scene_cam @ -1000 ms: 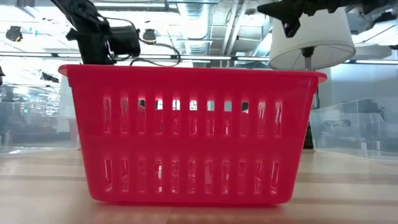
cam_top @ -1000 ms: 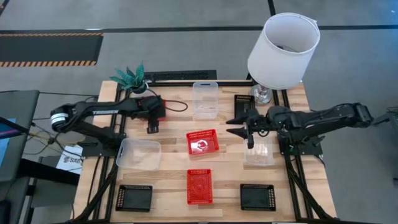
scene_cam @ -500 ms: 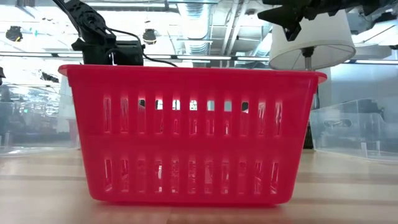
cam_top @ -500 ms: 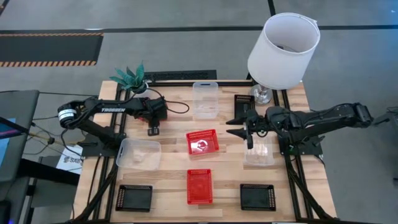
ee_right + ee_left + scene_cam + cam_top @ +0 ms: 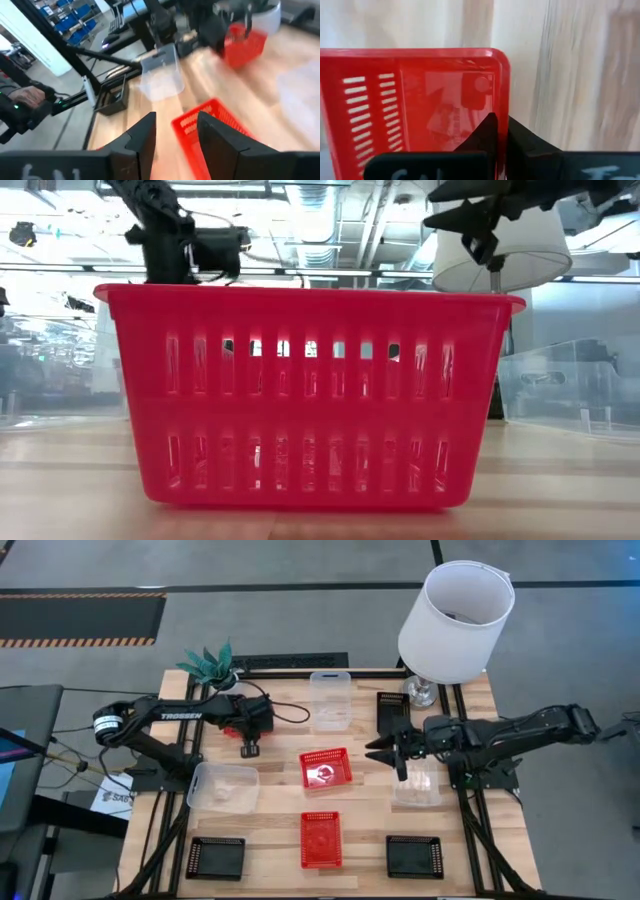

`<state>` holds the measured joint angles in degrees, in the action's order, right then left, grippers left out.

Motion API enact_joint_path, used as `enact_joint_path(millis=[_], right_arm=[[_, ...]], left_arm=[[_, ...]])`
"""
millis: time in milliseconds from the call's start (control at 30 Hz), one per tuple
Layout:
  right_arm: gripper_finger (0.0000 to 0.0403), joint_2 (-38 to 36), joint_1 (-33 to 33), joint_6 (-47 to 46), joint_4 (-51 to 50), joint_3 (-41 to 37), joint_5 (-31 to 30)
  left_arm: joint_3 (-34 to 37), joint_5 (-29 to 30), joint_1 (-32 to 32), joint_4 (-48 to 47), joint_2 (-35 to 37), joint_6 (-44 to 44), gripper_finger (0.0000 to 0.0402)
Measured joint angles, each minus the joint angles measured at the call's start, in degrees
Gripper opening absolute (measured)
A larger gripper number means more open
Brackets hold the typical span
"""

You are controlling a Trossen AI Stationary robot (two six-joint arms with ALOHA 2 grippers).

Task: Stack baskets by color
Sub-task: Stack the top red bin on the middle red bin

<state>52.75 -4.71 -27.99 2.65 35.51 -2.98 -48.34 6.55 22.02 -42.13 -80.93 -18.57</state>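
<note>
On the worktop (image 5: 275, 840), two red baskets lie in the middle, one (image 5: 326, 768) nearer the left gripper (image 5: 250, 748) than the other (image 5: 320, 838). A third red basket (image 5: 415, 105) is pinched at its rim by the closed left jaws. The right gripper (image 5: 398, 766) is held open nearby.

- The pale wooden-plank table (image 5: 360, 802) carried red (image 5: 320, 839), clear (image 5: 330, 700) and black (image 5: 415, 856) perforated plastic baskets.
- A white-shaded lamp (image 5: 456, 620) and a small green potted plant (image 5: 212, 665) stood along its far edge.
</note>
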Motion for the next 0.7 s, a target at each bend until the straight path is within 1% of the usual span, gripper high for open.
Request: enact_joint_path(millis=[167, 267, 333, 400, 500, 633, 700], right_arm=[[0.0148, 0.0, -3.2, -5.0, -3.8, 0.0, 0.0], [0.0134, 0.0, -5.8, -4.7, -6.3, 0.0, 0.0], [0.0121, 0.0, -7.4, -2.8, -8.3, 0.0, 0.0], [0.0107, 0.0, -8.7, -0.5, -10.7, 0.0, 0.0], [0.0086, 0.0, -10.1, 2.8, -14.7, 0.0, 0.0], [0.0065, -0.5, -11.7, 6.7, -19.0, 0.0, 0.0], [0.0060, -0.8, -12.6, 8.8, -20.5, 0.0, 0.0]], left_arm=[[-9.1, 0.1, -5.1, -1.1, 0.0, 4.6, 0.0000], [-14.5, 0.0, -9.7, -0.4, 0.0, 10.1, 0.0000], [-17.3, -0.1, -13.0, 1.3, 0.1, 14.9, 0.0000], [-18.7, -0.1, -16.7, 5.4, 0.1, 20.5, 0.0000], [-18.8, 0.8, -22.6, 14.5, 0.1, 27.1, 0.0000], [-18.9, 6.2, -29.9, 25.7, -2.4, 32.8, 0.0000], [-18.8, 8.9, -32.4, 31.1, -4.1, 33.7, 0.0000]])
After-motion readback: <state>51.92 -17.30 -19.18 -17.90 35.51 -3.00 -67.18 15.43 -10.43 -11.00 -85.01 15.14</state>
